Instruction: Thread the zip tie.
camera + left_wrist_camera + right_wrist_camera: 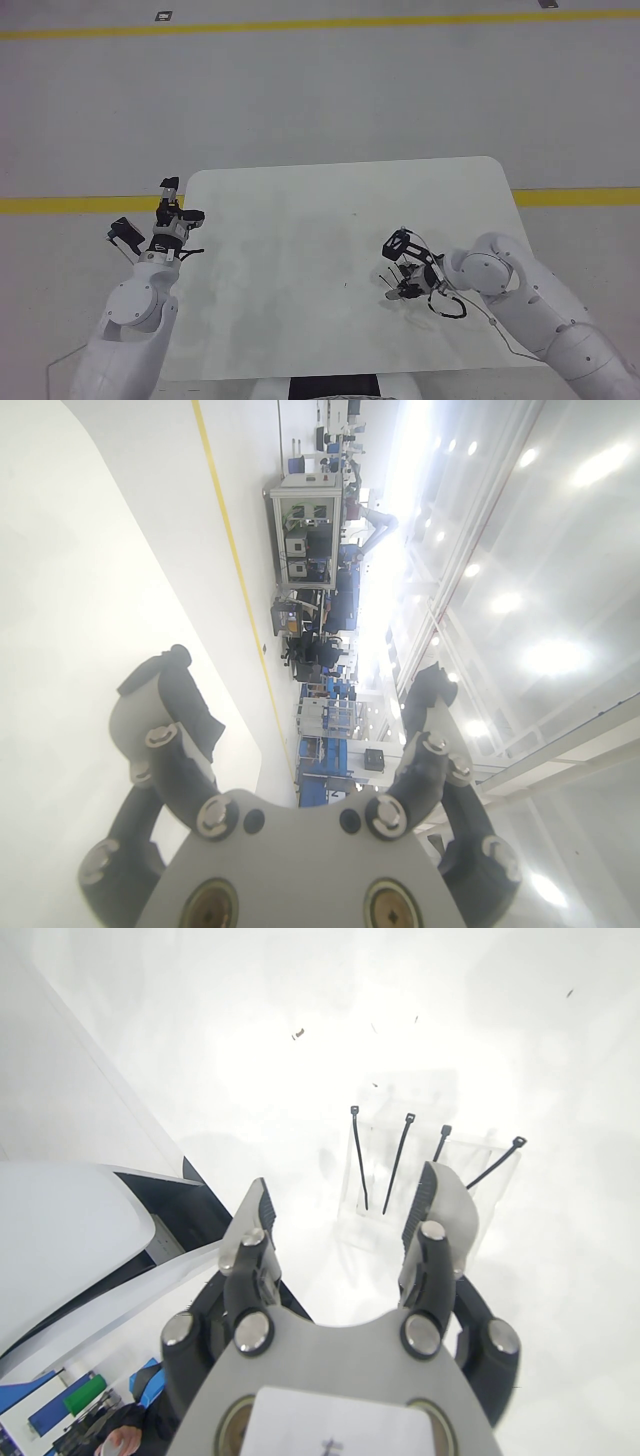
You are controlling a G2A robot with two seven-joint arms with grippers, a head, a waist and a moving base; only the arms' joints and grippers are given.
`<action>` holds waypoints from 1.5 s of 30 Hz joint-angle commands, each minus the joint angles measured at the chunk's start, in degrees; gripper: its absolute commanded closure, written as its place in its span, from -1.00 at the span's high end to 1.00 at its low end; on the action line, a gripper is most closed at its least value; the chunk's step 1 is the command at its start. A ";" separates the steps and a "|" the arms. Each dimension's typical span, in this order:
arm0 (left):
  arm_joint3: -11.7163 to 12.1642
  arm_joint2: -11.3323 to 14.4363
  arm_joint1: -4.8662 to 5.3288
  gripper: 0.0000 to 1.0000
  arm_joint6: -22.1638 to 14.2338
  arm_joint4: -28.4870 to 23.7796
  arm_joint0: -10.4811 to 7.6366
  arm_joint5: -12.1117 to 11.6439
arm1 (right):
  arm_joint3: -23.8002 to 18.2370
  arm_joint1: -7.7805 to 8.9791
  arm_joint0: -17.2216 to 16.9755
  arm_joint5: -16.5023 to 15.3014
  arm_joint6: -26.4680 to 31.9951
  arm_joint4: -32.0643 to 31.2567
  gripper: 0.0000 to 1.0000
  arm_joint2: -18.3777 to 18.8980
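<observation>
Standing in a clear holder (pixel 370 1228) on the white table (pixel 300 230), four black zip ties (pixel 397 1165) are seen just ahead of the right gripper (pixel 345 1178), whose fingers are spread apart and hold nothing. Two ties are partly hidden behind a finger. The left gripper (pixel 305 660) is found at the table's left edge, well apart from the ties, also spread wide and empty. Each tie is judged to be very light, thin and springy, with a smooth plastic strap that can slip or bend away when it is pressed from the side. A hold is best taken on the strap just beside the square head, across its flat faces, so that the tie is not twisted. The holder looks light too, and it could be pushed or tipped if a finger is brought against it.
</observation>
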 commanded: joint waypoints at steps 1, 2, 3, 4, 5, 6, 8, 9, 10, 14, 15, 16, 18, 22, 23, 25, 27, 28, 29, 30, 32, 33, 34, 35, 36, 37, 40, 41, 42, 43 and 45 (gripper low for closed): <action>0.00 0.00 0.00 1.00 0.00 0.00 0.00 0.00 | -0.01 0.09 -0.05 0.00 -0.09 0.00 -0.42 -0.15; 0.00 0.00 0.00 1.00 0.00 0.00 0.00 0.00 | 0.02 0.12 -0.06 0.00 -0.14 -0.01 -0.42 -0.21; 0.00 0.00 0.00 1.00 0.00 0.00 0.00 0.00 | 0.10 0.15 -0.07 0.00 -0.23 0.02 -0.42 -0.24; 0.00 0.00 0.00 1.00 0.00 0.00 0.00 0.00 | 0.24 0.18 -0.09 0.00 -0.39 0.05 -0.44 -0.24; 0.00 0.00 0.00 1.00 0.00 0.00 0.00 0.00 | 0.31 0.20 -0.11 0.00 -0.49 0.04 -0.48 -0.25; 0.00 0.00 0.00 1.00 0.00 0.00 0.00 0.00 | 0.39 0.22 -0.12 0.00 -0.59 0.02 -0.52 -0.25; 0.00 0.00 0.00 1.00 0.00 0.00 0.00 0.00 | 0.60 0.24 -0.15 0.03 -0.79 -0.06 -0.56 -0.29; 0.00 0.00 0.00 1.00 0.00 0.00 0.00 0.00 | 0.68 0.24 -0.14 0.11 -0.83 -0.15 -0.60 -0.34; 0.00 0.00 0.00 1.00 0.00 0.00 0.00 0.00 | 0.76 0.23 -0.14 0.21 -0.86 -0.22 -0.60 -0.42; 0.00 0.00 0.00 1.00 0.00 0.00 0.00 0.00 | 1.10 0.15 0.05 0.91 -0.91 -0.68 -0.66 -0.81; 0.00 0.00 0.00 1.00 0.00 0.00 0.00 0.00 | 1.17 0.12 0.11 1.17 -0.95 -0.94 -0.68 -0.97; 0.00 0.00 0.00 1.00 0.00 0.00 0.00 0.00 | 1.23 0.09 0.16 1.39 -1.01 -1.17 -0.68 -1.11; 0.00 0.00 0.00 1.00 0.00 0.00 0.00 0.00 | 1.43 0.01 0.31 1.99 -1.23 -1.67 -0.68 -1.42; 0.00 0.00 0.00 1.00 0.00 0.00 0.00 0.00 | 1.85 -0.17 0.63 3.43 -1.97 -2.81 -0.68 -1.88; 0.00 0.00 0.00 1.00 0.00 0.00 0.00 0.00 | 1.89 -0.20 0.67 3.72 -2.14 -3.07 -0.68 -1.98; 0.00 0.00 0.00 1.00 0.00 0.00 0.00 0.00 | 1.95 -0.28 0.77 4.22 -2.43 -3.58 -0.66 -2.17; 0.00 0.00 0.00 1.00 0.00 0.00 0.00 0.00 | 1.99 -0.33 0.83 4.74 -2.61 -4.17 -0.66 -2.34; 0.00 0.00 0.00 1.00 0.00 0.00 0.00 0.00 | 1.99 -0.36 0.85 5.03 -2.70 -4.47 -0.66 -2.43; 0.00 0.00 0.00 1.00 0.00 0.00 0.00 0.00 | 1.99 -0.40 0.88 5.29 -2.78 -4.72 -0.66 -2.56; 0.00 0.00 0.00 1.00 0.00 0.00 0.00 0.00 | 2.04 -0.43 0.92 5.51 -2.81 -4.92 -0.66 -2.64; 0.00 0.00 0.00 1.00 0.00 0.00 0.00 0.00 | 2.16 -0.53 1.05 5.83 -2.92 -5.20 -0.68 -2.87; 0.00 0.00 0.00 1.00 0.00 0.00 0.00 0.00 | 2.28 -0.57 1.14 5.86 -2.97 -5.23 -0.70 -2.95; 0.00 0.00 0.00 1.00 0.00 0.00 0.00 0.00 | 2.42 -0.61 1.22 5.88 -3.01 -5.22 -0.70 -3.02; 0.00 0.00 0.00 1.00 0.00 0.00 0.00 0.00 | 2.59 -0.65 1.33 5.88 -3.06 -5.19 -0.72 -3.08; 0.00 0.00 0.00 1.00 0.00 0.00 0.00 0.00 | 2.81 -0.71 1.46 5.86 -3.10 -5.16 -0.72 -3.17; 0.00 0.00 0.00 1.00 0.00 0.00 0.00 0.00 | 3.00 -0.75 1.57 5.86 -3.17 -5.14 -0.70 -3.21; 0.00 0.00 0.00 1.00 0.00 0.00 0.00 0.00 | 3.63 -0.89 1.91 5.79 -3.38 -5.02 -0.70 -3.41; 0.00 0.00 0.00 1.00 0.00 0.00 0.00 0.00 | 3.83 -0.94 2.02 5.77 -3.44 -4.98 -0.68 -3.48; 0.00 0.00 0.00 1.00 0.00 0.00 0.00 0.00 | 4.09 -1.00 2.17 5.76 -3.52 -4.94 -0.68 -3.58; 0.00 0.00 0.00 1.00 0.00 0.00 0.00 0.00 | 4.28 -1.05 2.28 5.76 -3.58 -4.92 -0.68 -3.66; 0.00 0.00 0.00 1.00 0.00 0.00 0.00 0.00 | 4.68 -1.17 2.55 5.71 -3.70 -4.86 -0.68 -3.87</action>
